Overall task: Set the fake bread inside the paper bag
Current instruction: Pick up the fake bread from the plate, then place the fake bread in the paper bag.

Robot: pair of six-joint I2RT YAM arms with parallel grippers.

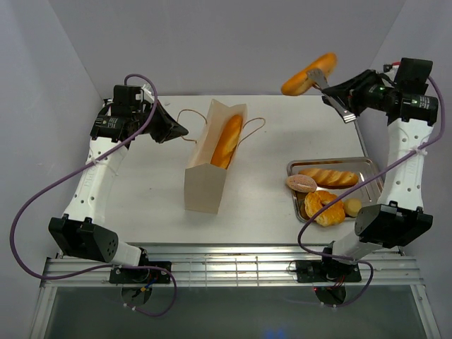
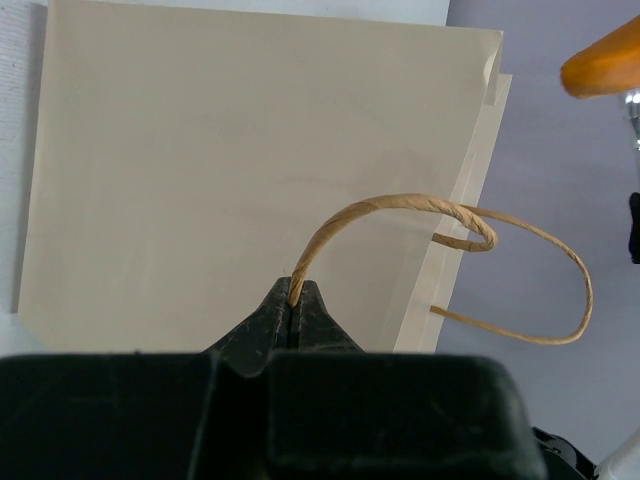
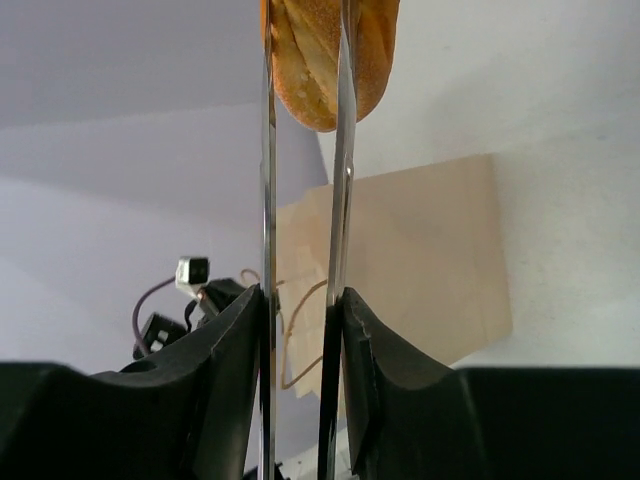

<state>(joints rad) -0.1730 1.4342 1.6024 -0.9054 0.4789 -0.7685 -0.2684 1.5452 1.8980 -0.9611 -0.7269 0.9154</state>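
The tan paper bag [image 1: 205, 180] stands upright on the table with its mouth facing up and a long baguette [image 1: 227, 140] in the opening. My left gripper [image 1: 185, 131] is shut on one cord handle [image 2: 400, 205] of the bag [image 2: 250, 170]. My right gripper [image 1: 351, 90] is shut on long metal tongs [image 1: 333, 88], which pinch a golden oblong bread [image 1: 309, 74] in the air, right of and beyond the bag. In the right wrist view the tongs [image 3: 268, 150] clamp that bread [image 3: 310, 60] above the bag [image 3: 420, 260].
A shallow silver tray [image 1: 332, 162] at the right holds a ridged loaf [image 1: 328, 176], a pinkish round bun [image 1: 301, 183], a ring-shaped bread and a small round roll. The bag's second handle [image 1: 256, 131] hangs loose off the bag's rim. Grey walls close in at the back and both sides.
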